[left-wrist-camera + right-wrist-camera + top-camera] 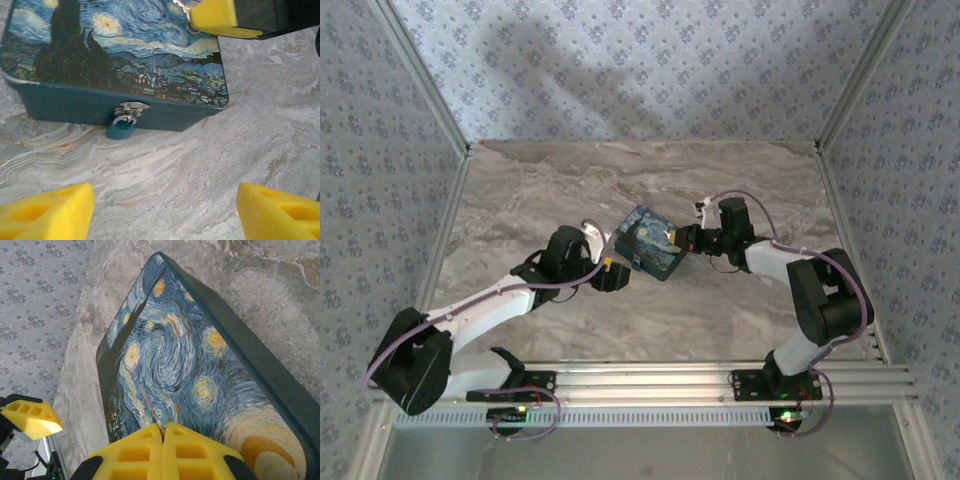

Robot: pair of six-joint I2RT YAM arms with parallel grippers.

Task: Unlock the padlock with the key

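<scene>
Item one, my left gripper [612, 276]: yellow foam-padded fingers [50, 210] spread wide and grasping nothing, low over the table and aimed at the front wall of the box. Item two, the padlock [120, 131]: a tiny blue-grey metal body with a thin silvery shackle. It hangs from the small bright metal hasp [131, 106] on that wall, its base at or just above the tabletop; I cannot tell which. It looks locked, and its keyhole is out of sight. Item three, the box [100, 45]: a rectangular tin with dark teal sides and a lid painted in blue-and-yellow swirls, set askew between my arms. Item four, my right gripper [163, 432]: pads clenched on the key [181, 5], a pale silvery sliver poking from the pad tips with a thin ring at its head, above the lid's right corner. Progress, by my reckoning: the key is in hand, but it is apart from the padlock and not inserted. Steadying the lock, seating the key and turning it are all left to do. Surroundings: a grey-brown marbled table [200, 165], floral-papered walls [640, 70] and an aluminium rail [650, 385] at the near edge. Obstacles: the lid lies between key and lock, and the lock sits tight against both wall and table.
</scene>
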